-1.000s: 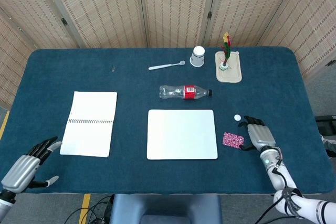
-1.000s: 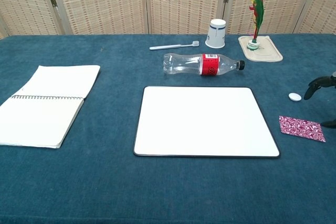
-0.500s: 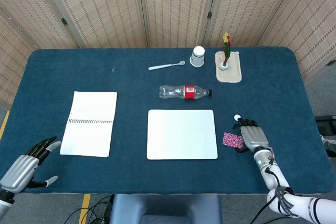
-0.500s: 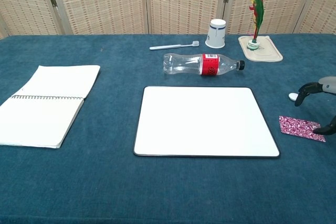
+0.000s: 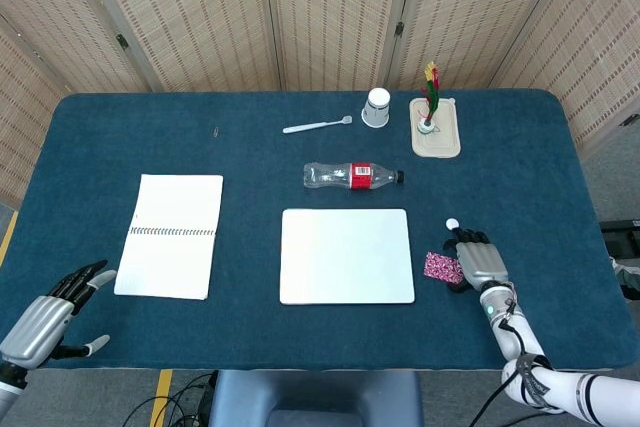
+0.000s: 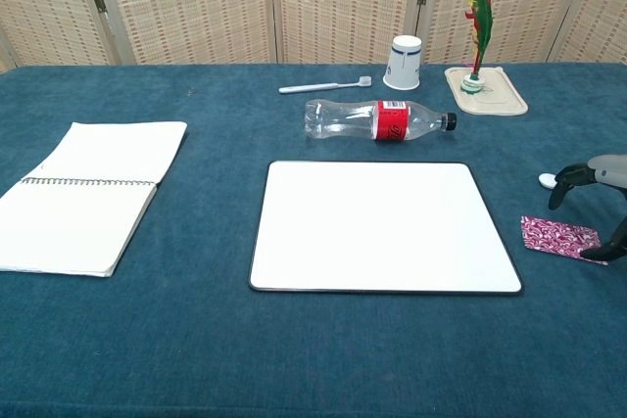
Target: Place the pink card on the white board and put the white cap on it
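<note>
The fingers (image 6: 573, 176) of the right hand (image 5: 477, 261) are bent down like a claw over the right end of the pink card (image 6: 559, 237). The thumb tip touches the card's right edge, but the pictures do not show plainly if the hand has hold of the card yet. The card lies flat on the blue cloth, just to the right of the white board (image 6: 383, 227) and not on it. The white cap (image 6: 549, 181) sits on the cloth just behind the card, right by the fingertips.

The left hand (image 5: 45, 317) hovers over the near left corner of the table (image 5: 250, 127), fingers spread and holding nothing.

The card is a small thin rectangle with pink and white swirls. The cap is little, round and smooth. The board is a big flat rectangle, smooth and shiny white, with a thin dark rim and round corners. The table cloth is dark blue and looks soft and fuzzy.
</note>
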